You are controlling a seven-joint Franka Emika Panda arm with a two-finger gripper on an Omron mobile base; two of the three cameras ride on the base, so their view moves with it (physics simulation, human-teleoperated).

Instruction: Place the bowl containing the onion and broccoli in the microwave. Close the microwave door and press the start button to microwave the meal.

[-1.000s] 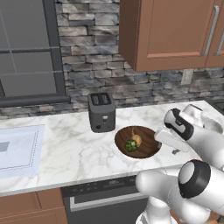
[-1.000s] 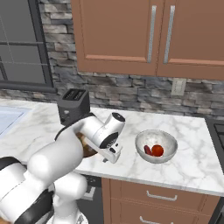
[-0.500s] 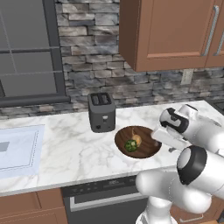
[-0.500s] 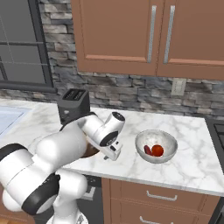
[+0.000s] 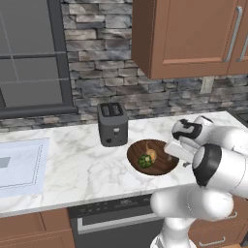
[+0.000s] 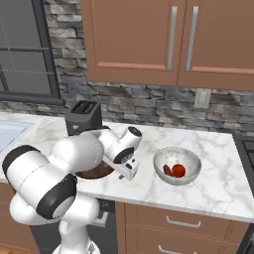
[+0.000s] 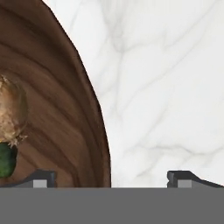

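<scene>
The dark wooden bowl sits on the marble counter in front of the toaster, holding the tan onion and the green broccoli. My gripper hangs low at the bowl's right rim, jaws open. In the hand view the bowl's rim runs up between the two fingertips, one tip over the inside and one over the marble. The onion and broccoli lie at that view's left edge. From the right, the arm hides most of the bowl beside the gripper. The microwave and its door are out of view.
A dark grey toaster stands just behind the bowl. A white bowl with red pieces sits to the right on the counter. A sink lies at the far left. Wooden cabinets hang overhead.
The hand has swung left toward the bowl's right rim. The jaws stay open and the bowl has not moved.
</scene>
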